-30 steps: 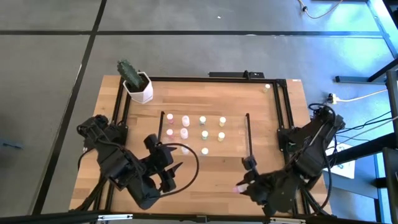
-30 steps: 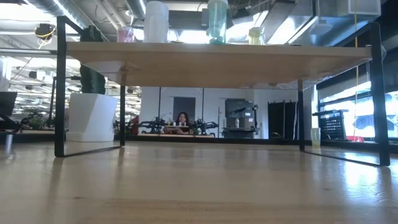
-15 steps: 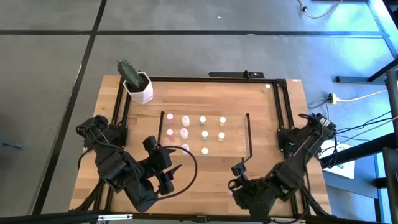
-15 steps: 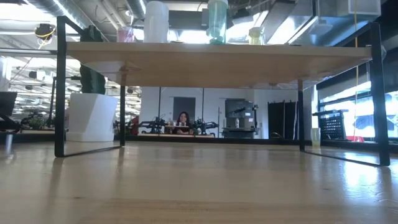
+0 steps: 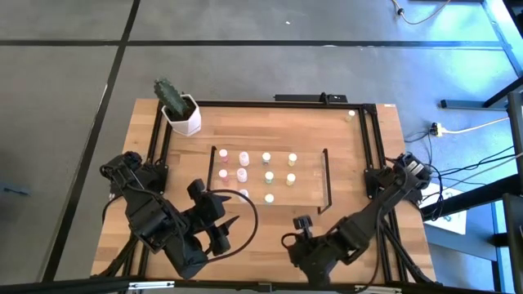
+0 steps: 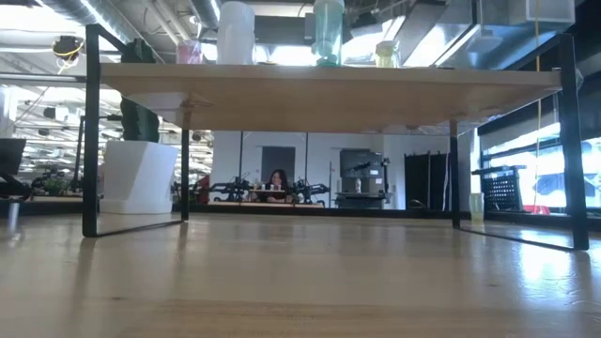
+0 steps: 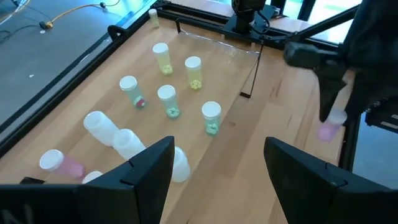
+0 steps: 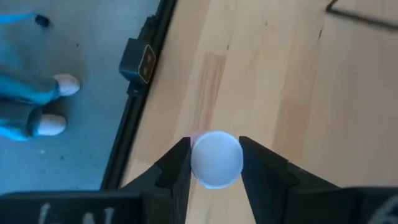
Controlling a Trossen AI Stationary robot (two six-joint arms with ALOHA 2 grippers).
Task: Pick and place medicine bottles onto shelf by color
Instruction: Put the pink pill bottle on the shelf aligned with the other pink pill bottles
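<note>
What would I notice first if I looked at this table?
Probably the rows of tiny medicine bottles standing on the shelf mid-table. Then the right gripper near the table's front edge, pinching a pink bottle. A cactus pot sits at the back left corner.

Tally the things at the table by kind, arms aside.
Bottles: 12
Shelf: 1
Cactus pot: 1
Total: 14

One shelf (image 5: 310, 168); one cactus pot (image 5: 186, 122)
</note>
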